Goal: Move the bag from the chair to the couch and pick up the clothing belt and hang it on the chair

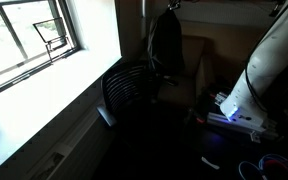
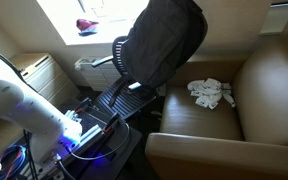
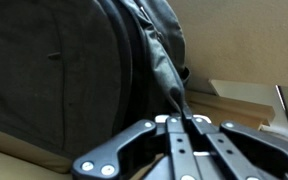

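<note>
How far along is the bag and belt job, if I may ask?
Done: the dark floppy bag looks lifted off the black slatted chair. In hand: the gripper is shut on its fabric. Left: setting it on the brown upholstered couch, then the belt, which I cannot see.

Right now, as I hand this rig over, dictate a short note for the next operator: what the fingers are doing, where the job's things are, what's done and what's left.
Fingers: shut on the top of the bag.
Bag: hanging in the air above the chair, next to the couch, not on it yet.
Couch: a crumpled white cloth lies on the seat.
Belt: I cannot make it out in any view.
Done: bag picked up.
Left: put the bag on the couch, then find the belt and hang it on the chair.
</note>
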